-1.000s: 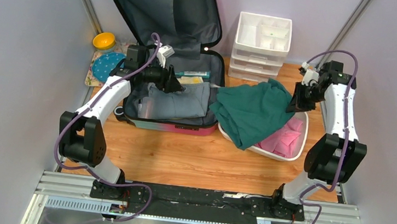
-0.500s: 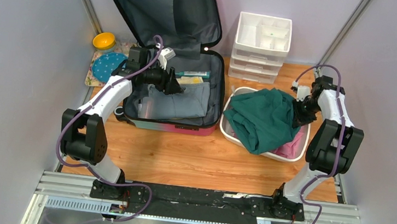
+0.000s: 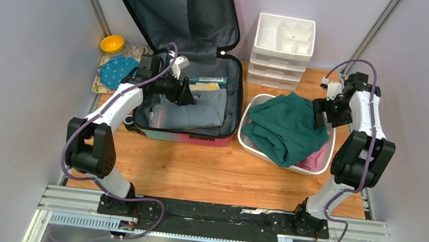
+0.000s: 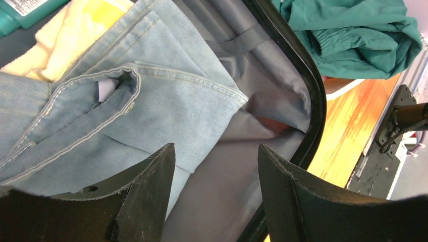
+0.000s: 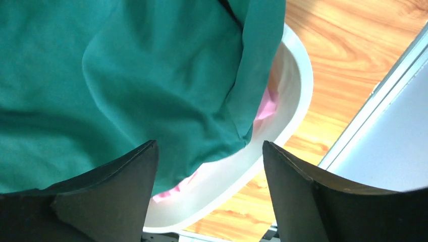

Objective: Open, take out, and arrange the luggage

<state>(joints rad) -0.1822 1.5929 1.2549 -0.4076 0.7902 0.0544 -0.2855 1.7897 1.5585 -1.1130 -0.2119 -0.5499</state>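
The bench (image 3: pixel 196 166) is carrying the luggage (image 3: pixel 175 10) at about eleven o'clock, lying open with its lid leaning up at the back. At its three o'clock, the white basin (image 3: pixel 249 148) is holding a green garment (image 3: pixel 285 128) heaped over something pink. Inside the luggage, a folded denim garment (image 3: pixel 201 111) is lying on the lining. The left end effector (image 4: pixel 217 151) is hovering over the denim, jaws apart and empty. The right end effector (image 5: pixel 209 146) is gaping, empty, above the green garment. The denim is probably going next, so the left should be pinching a thick seam and lifting it clear of the black zip rim.
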